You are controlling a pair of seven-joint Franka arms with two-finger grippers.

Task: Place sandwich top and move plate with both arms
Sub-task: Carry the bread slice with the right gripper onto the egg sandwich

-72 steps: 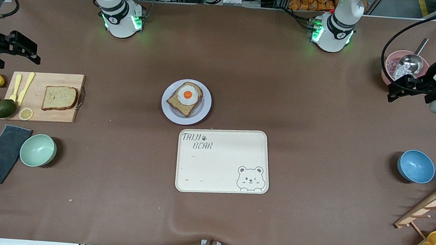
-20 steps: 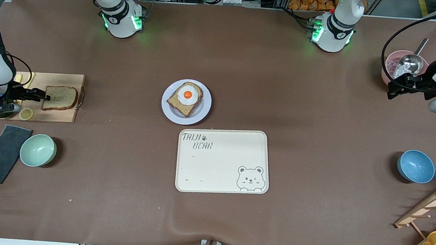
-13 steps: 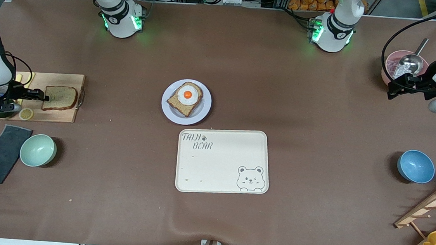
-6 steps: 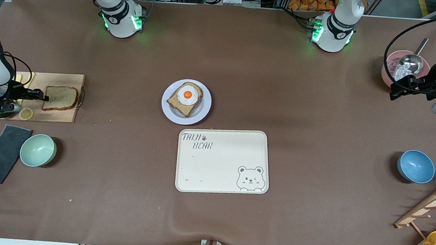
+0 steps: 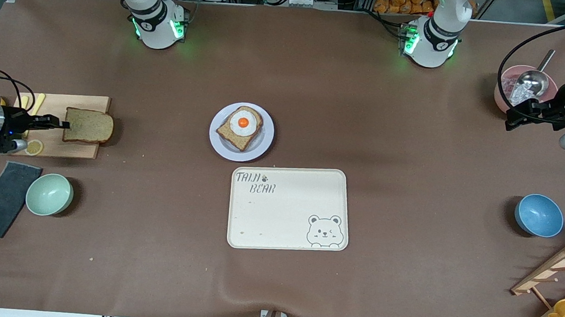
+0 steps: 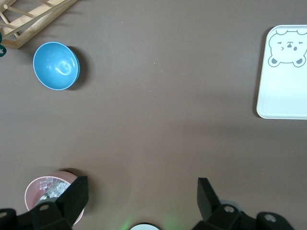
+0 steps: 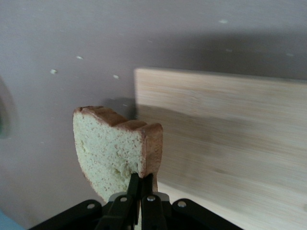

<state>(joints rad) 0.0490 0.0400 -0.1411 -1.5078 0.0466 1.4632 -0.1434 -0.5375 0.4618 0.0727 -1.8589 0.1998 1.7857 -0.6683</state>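
Brown bread slice (image 5: 88, 126) pinched by one crust edge in the right gripper (image 5: 63, 124), lifted over the cutting board (image 5: 54, 148), well toward 9 o'clock of the plate (image 5: 261, 149). Thin edge grip could let it droop, tear or drop onto the egg toast (image 5: 239, 127). Left gripper (image 5: 515, 116) waits wide open, empty, over the pink bowl (image 5: 505, 83).

place: robot lab | evidence: 2 bench-mounted arms (image 5: 155, 15) — aluminium framing — cables
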